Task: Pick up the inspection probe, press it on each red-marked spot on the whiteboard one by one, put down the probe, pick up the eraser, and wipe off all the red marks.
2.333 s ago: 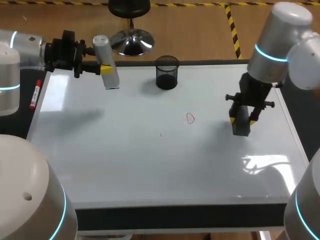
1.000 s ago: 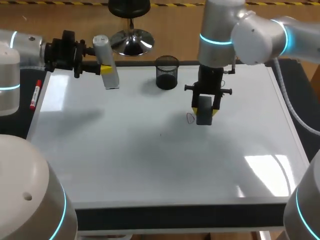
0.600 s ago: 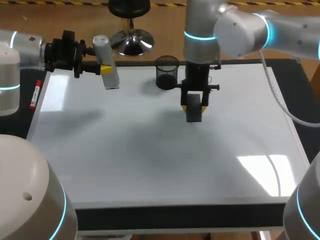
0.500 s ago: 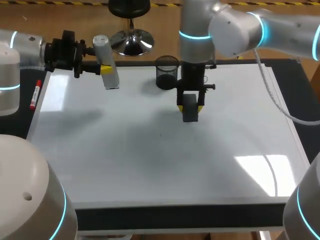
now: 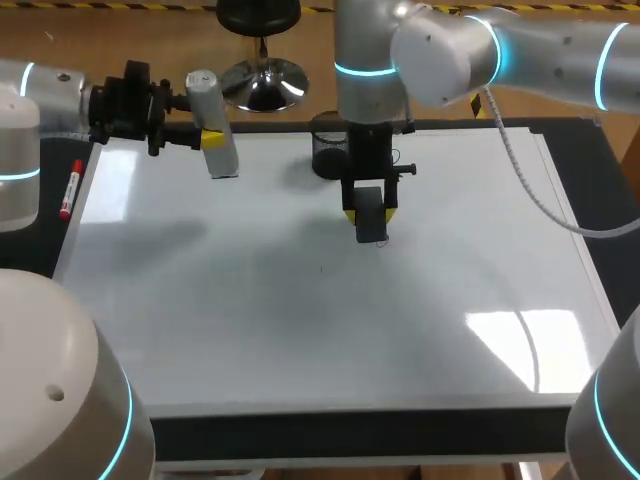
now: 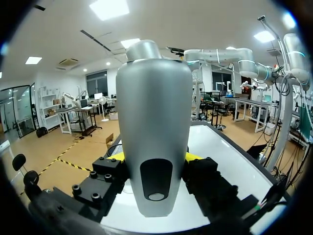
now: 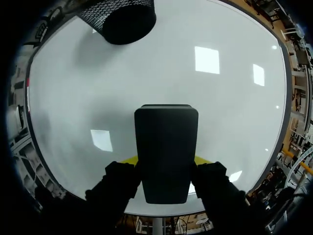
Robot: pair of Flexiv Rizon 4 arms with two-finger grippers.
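- My right gripper pinches the black eraser over the whiteboard, 5 o'clock of the mesh cup.
- My left gripper clamps the grey inspection probe at the board's 10 o'clock corner.

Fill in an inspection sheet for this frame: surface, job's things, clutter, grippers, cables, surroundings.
surface: whiteboard, white with light glare; one tiny dark speck near the middle.
job's things: probe held at the board's far left corner; eraser held near the board's middle; part of a red circle seen at the eraser's lower edge, and the board under the eraser is hidden.
clutter: mesh cup at the far edge, just beyond the eraser; red marker lying beside the board's left edge.
grippers: left gripper shut on the probe; right gripper shut on the eraser.
cables: white cable hanging from the right arm over the board.
surroundings: stool and yellow-black floor tape beyond the board, in a lab with other robot arms.
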